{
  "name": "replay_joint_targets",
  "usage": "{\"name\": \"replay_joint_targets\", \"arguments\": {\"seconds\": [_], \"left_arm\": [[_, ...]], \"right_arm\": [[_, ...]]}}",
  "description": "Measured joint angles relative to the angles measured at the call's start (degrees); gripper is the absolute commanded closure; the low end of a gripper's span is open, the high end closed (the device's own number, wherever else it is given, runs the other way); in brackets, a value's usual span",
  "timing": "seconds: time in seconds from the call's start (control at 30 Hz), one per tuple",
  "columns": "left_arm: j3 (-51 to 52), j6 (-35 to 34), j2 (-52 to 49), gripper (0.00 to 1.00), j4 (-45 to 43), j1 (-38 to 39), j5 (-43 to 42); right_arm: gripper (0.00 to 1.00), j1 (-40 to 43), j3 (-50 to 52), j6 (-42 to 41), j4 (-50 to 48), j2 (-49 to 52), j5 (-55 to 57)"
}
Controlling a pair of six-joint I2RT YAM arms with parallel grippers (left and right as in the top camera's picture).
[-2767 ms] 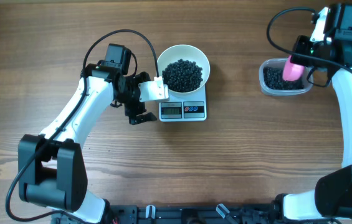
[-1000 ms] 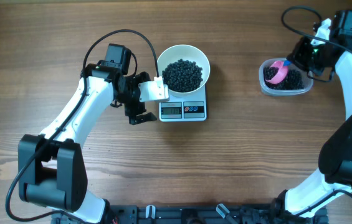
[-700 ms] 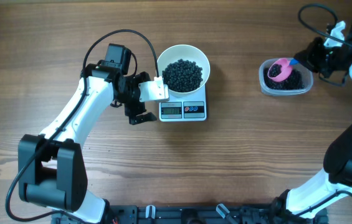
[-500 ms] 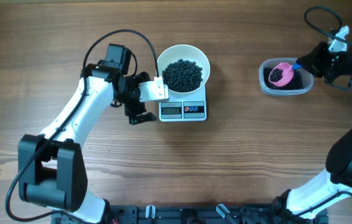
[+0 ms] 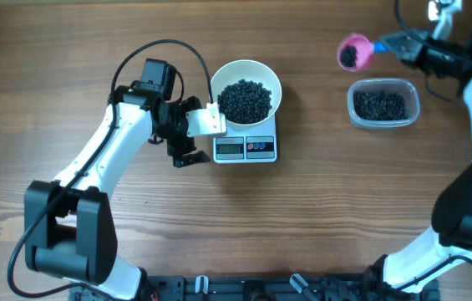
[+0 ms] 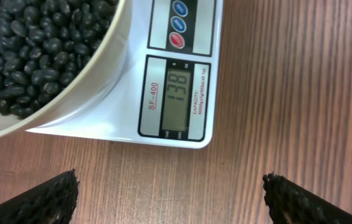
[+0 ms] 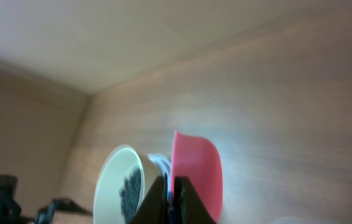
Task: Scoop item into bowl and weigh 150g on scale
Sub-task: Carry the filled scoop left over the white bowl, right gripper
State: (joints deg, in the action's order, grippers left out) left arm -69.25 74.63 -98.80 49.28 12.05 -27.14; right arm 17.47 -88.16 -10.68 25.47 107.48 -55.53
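The right gripper (image 5: 392, 43) was clenched on the blue handle (image 5: 378, 48) of a pink scoop (image 5: 351, 53), holding it well to the right of the scale (image 5: 246, 149) and farther back over the table (image 5: 319, 217). The scoop's cup carried a small load of black beans (image 5: 348, 56) — round, dark, each pea-sized or smaller. A clear plastic tub (image 5: 416, 104) lay well to the right of the scale, apart from the scoop, with a layer of the same beans across its bottom.

The left gripper (image 6: 169, 202) stood released, jaws wide, just left of the scale. In the wrist view its two dark fingertips (image 6: 42, 200) flanked the scale's display end and touched nothing.

On the scale sat the white bowl (image 5: 275, 85), overhanging the platform's back edge. A loose black heap (image 5: 246, 100) filled its middle — a bare white ring showed round it. The scale's grey display (image 6: 177, 98) read 138, with three round buttons (image 6: 179, 23) beside it.
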Motion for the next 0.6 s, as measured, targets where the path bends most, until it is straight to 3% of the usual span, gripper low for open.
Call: {"name": "replay_joint_targets", "arguments": {"seconds": [0.17,0.4,0.6], "left_arm": [[0.00,0.00,0.00,0.00,-0.04,0.00,0.00],[0.00,0.00,0.00,0.00,-0.04,0.00,0.00],[0.00,0.00,0.00,0.00,-0.04,0.00,0.00]], "right_arm": [[0.96,-9.75,-0.02,-5.66,-10.88,0.00,-0.72],[0.96,-21.53,-0.02,-3.80,-11.39,0.02,1.86],[0.96,-28.70,-0.02,1.05,-7.52,0.07,12.41]]}}
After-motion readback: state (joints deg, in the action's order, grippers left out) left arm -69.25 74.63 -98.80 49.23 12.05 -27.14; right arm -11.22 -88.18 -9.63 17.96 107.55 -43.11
